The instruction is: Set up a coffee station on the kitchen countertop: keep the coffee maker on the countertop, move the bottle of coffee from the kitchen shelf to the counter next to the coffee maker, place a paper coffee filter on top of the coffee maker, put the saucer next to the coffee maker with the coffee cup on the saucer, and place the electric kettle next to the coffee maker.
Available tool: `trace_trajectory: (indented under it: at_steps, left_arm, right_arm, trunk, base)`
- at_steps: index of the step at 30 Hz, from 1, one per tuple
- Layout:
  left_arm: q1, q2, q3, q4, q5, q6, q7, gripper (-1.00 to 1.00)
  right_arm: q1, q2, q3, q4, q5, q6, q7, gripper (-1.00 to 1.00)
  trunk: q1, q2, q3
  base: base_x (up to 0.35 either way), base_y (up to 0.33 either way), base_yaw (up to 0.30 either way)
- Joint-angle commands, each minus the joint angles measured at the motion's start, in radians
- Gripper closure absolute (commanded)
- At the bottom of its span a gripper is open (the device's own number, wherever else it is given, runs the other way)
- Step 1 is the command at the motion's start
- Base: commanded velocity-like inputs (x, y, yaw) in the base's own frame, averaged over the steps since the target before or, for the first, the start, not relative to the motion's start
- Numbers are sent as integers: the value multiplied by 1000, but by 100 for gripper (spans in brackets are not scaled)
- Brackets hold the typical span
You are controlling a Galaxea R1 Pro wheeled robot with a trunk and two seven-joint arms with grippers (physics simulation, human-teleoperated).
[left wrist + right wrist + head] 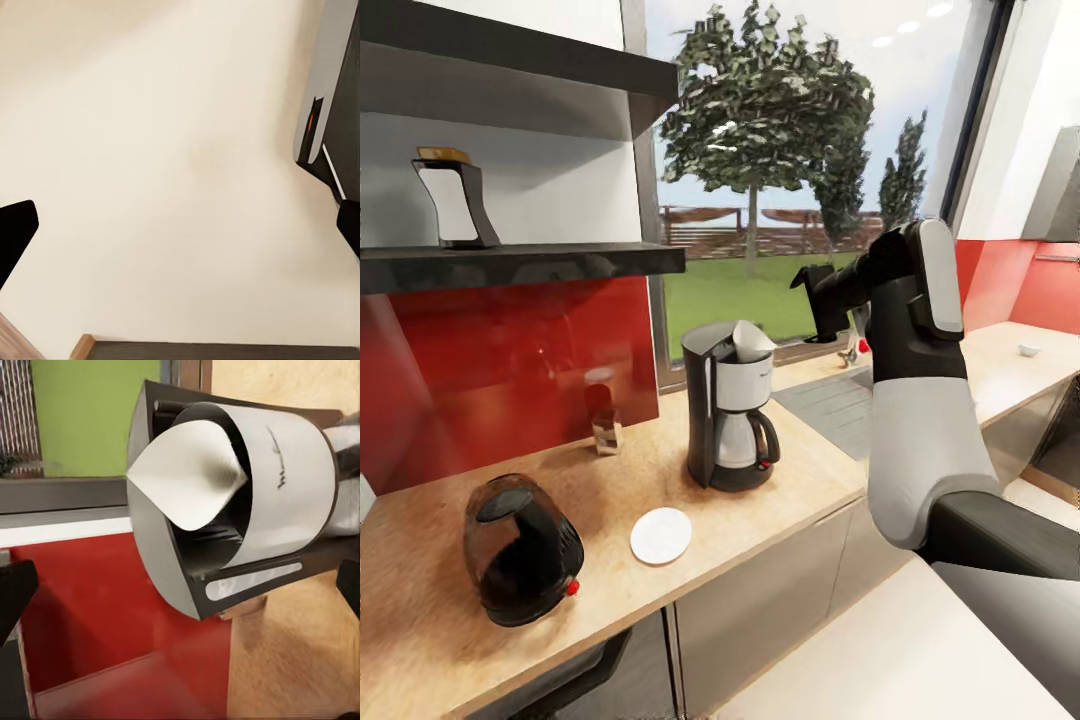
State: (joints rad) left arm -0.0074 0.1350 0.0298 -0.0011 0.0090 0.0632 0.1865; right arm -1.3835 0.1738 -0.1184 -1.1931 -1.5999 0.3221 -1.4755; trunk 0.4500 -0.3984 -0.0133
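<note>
Upper left, bottle of coffee (453, 198) sits on the shelf (520, 262). Lower left: electric kettle (520, 549), then saucer (661, 535). Center, coffee maker (731, 420) wears the paper coffee filter (187, 472). Right gripper (822, 298) hovers above the sink (838, 405), spread wide, empty. Left gripper (180, 225) is also wide open.

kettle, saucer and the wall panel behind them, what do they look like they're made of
Electric kettle: dark translucent plastic or glass body, see-through brown tint, glossy black handle. Saucer: probably glazed ceramic, plain smooth white. Wall panel: glossy red glass or acrylic, since it mirrors faint reflections.
</note>
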Motion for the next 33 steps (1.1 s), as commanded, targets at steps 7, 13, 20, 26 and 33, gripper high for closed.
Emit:
trace_trajectory:
  at_steps: [7, 13, 20, 26, 33]
  left_arm:
    - [-1, 0, 2, 0, 0, 3, 2, -100]
    - [-1, 0, 2, -1, 1, 1, 2, -100]
    - [-2, 0, 2, -2, 3, 0, 2, -100]
    - [-2, -1, 2, -3, 3, 0, 1, -100]
    - [-2, -1, 2, -3, 2, -2, 1, -100]
  right_arm:
    - [52, 1, -4, 0, -2, 32, -6, -100]
    - [131, -17, -7, -1, 0, 84, -6, -100]
    - [268, -130, -6, 9, 8, 103, -5, -100]
    - [375, -189, -6, 121, 70, 170, 0, -100]
    - [505, -213, -3, 399, 386, 200, 185, -100]
  trunk:
    - [0, -2, -1]
    - [0, -2, -1]
    - [0, -2, -1]
    - [0, -2, -1]
    - [0, -2, -1]
  base:
    - [-249, -172, 0]
    - [-266, -157, 0]
    - [-132, -57, 0]
    - [-11, -5, 0]
    - [0, 0, 0]
